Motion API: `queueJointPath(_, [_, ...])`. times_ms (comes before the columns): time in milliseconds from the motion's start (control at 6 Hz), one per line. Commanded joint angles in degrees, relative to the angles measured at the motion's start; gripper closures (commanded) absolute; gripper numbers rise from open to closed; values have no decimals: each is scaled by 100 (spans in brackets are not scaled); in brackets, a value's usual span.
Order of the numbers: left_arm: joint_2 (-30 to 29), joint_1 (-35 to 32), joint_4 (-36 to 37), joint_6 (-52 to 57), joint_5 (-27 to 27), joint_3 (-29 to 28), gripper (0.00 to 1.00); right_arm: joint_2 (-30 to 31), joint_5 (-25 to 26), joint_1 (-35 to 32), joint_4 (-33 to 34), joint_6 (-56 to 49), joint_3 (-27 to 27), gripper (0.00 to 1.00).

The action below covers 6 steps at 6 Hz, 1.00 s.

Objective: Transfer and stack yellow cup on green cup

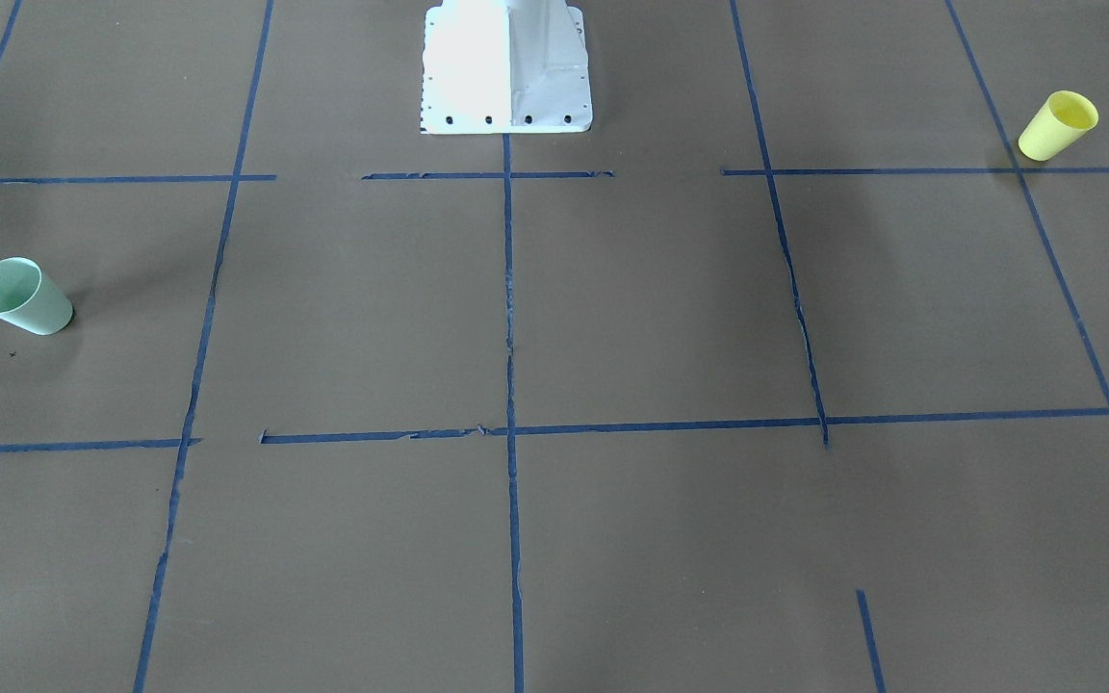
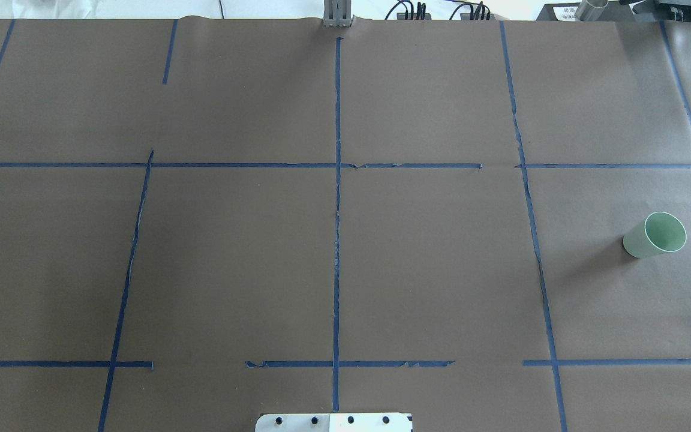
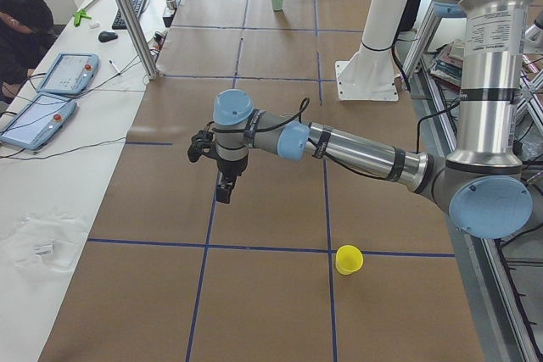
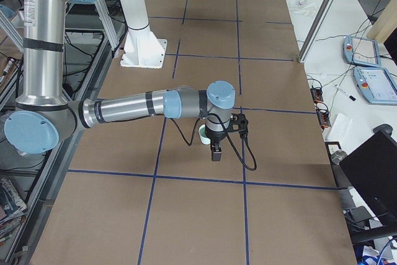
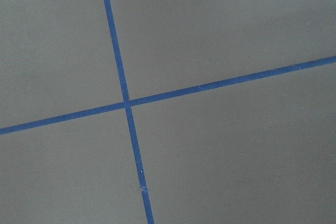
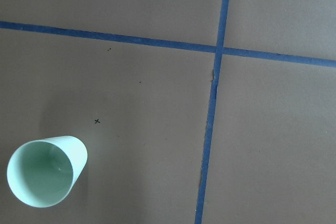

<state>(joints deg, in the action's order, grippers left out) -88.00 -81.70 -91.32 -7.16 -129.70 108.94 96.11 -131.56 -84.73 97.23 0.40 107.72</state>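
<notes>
The yellow cup point(image 3: 348, 259) stands upright, apart from the left gripper point(image 3: 223, 189) on its robot-ward side. The green cup point(image 4: 203, 133) stands just beside the right gripper point(image 4: 215, 152). I cannot tell either gripper's finger spread. Both cups look like light, stiff, slick plastic, so pinch across the rim wall. Nothing shows on the table point(image 2: 231, 270) between the cups.

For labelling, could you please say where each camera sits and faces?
Front: opposite robot, facing base; green cup, yellow cup.
Overhead: behind robot, looking forward; base, green cup.
Left: left end; left arm near.
Right: right end; right arm near.
Left wrist: down, tape only.
Right wrist: down, green cup.
Front, overhead share green cup.
</notes>
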Motion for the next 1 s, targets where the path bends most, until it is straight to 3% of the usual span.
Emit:
queueJointPath(0, [177,1033,0,-2554,956,791,0,-13,-10,0,-2,4,82,0])
queueJointPath(167, [230,2199,0,-4833,1921,1239,0,-13,-10,0,7,39,82,0])
queueJointPath(333, [613,3246,17,-6448,3088,1626,0,-13,-10,0,7,39,73,0])
queueJointPath(667, [1806,4586,44,-9438,4674,2190,0,-13,-10,0,7,48,73,0])
queueJointPath(833, [2117,5315,348,-11123,5308,2201,0,-13,-10,9,7,48,65,0])
